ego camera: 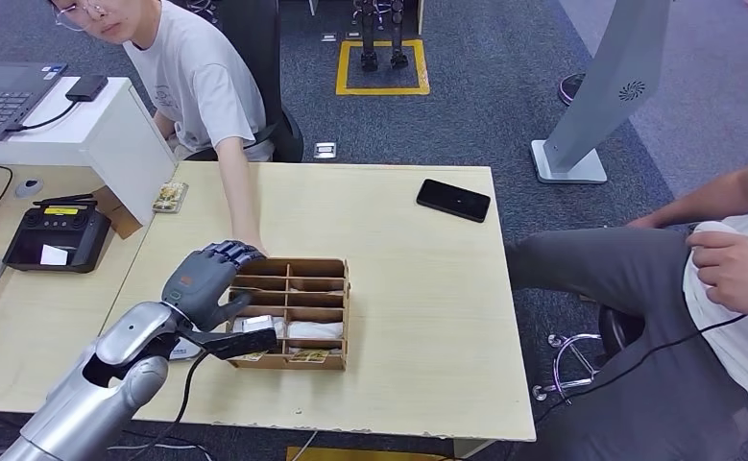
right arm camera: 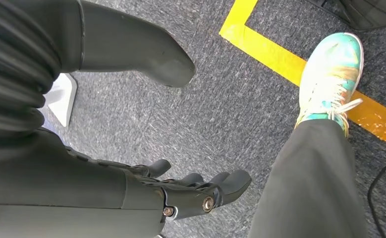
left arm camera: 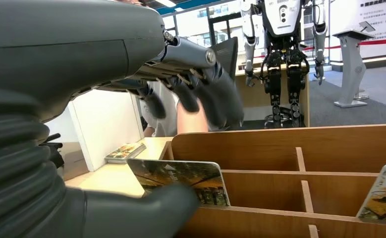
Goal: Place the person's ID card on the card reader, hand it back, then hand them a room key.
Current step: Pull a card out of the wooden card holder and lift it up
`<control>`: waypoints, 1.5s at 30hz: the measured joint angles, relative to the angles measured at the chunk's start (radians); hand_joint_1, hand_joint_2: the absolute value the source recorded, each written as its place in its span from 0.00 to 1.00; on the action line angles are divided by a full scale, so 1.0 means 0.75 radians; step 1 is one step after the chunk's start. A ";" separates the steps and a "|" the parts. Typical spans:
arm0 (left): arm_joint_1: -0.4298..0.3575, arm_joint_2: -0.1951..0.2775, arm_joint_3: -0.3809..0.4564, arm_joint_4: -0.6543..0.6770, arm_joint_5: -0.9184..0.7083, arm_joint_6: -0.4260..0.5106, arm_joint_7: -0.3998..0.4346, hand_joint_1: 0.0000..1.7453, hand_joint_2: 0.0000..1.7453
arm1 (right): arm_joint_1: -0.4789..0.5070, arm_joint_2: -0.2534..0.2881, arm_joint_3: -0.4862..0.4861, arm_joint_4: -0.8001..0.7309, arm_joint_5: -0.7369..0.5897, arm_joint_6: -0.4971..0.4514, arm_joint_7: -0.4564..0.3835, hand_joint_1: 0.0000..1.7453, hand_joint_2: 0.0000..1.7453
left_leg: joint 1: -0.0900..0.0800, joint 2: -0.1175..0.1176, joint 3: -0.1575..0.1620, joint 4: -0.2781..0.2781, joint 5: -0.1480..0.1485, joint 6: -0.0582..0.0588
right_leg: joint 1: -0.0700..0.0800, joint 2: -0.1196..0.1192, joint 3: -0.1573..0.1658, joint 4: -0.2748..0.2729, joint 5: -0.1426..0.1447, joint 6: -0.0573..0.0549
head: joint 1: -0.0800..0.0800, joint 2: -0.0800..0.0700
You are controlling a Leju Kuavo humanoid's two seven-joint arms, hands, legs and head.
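My left hand (ego camera: 208,279) hovers over the left end of a wooden compartment box (ego camera: 324,288), fingers (left arm camera: 215,94) spread above it and holding nothing. A room key card (left arm camera: 183,179) printed with an autumn scene stands in a compartment near the back, and my thumb (left arm camera: 151,210) lies just in front of its lower corner. A second such card (left arm camera: 385,192) leans further along. More cards (ego camera: 298,331) lie in the near compartments. A person's forearm (ego camera: 240,206) reaches down to just behind my fingers. My right hand (right arm camera: 181,193) hangs over the floor, fingers loosely apart.
A flat black device (ego camera: 453,199) lies at the table's far right. A small stack of cards (ego camera: 170,197) sits beside a white stand (ego camera: 110,134). A black controller (ego camera: 58,240) rests on the left table. A second person's leg (right arm camera: 309,183) is near my right hand.
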 joint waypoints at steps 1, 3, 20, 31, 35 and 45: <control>0.000 0.003 0.000 0.000 0.001 0.000 0.000 1.00 1.00 | 0.000 0.000 0.001 0.000 0.000 -0.001 0.000 0.00 1.00 | 0.000 0.000 0.000 0.000 0.000 0.000 | 0.000 0.000 0.000 0.000 0.000 0.000 | 0.000 0.000; 0.000 0.008 0.000 0.000 0.003 0.000 -0.001 1.00 1.00 | 0.000 0.000 0.001 0.000 0.000 -0.005 -0.001 0.00 1.00 | 0.000 0.000 0.000 0.000 0.000 0.000 | 0.000 0.000 0.000 0.000 0.000 0.000 | 0.000 0.000; -0.003 0.020 -0.003 0.000 0.016 -0.003 -0.011 1.00 1.00 | 0.000 0.000 0.007 0.000 0.000 -0.010 -0.008 0.00 1.00 | 0.000 0.000 0.000 0.000 0.000 0.000 | 0.000 0.000 0.000 0.000 0.000 0.000 | 0.000 0.000; -0.002 0.025 -0.005 0.000 0.034 -0.004 -0.025 1.00 1.00 | -0.007 0.000 0.017 0.000 0.000 -0.029 -0.032 0.00 1.00 | 0.000 0.000 0.000 0.000 0.000 0.000 | 0.000 0.000 0.000 0.000 0.000 0.000 | 0.000 0.000; -0.003 0.028 -0.005 0.000 0.060 -0.002 -0.030 1.00 1.00 | -0.010 0.000 0.026 0.000 0.000 -0.033 -0.034 0.00 1.00 | 0.000 0.000 0.000 0.000 0.000 0.000 | 0.000 0.000 0.000 0.000 0.000 0.000 | 0.000 0.000; -0.402 0.271 0.092 -0.058 0.439 -0.338 -0.009 1.00 1.00 | -0.022 0.000 0.038 0.000 -0.001 -0.024 -0.012 0.00 1.00 | 0.005 0.000 -0.003 0.000 0.005 -0.003 | 0.003 0.000 -0.002 0.001 0.003 -0.004 | -0.002 0.000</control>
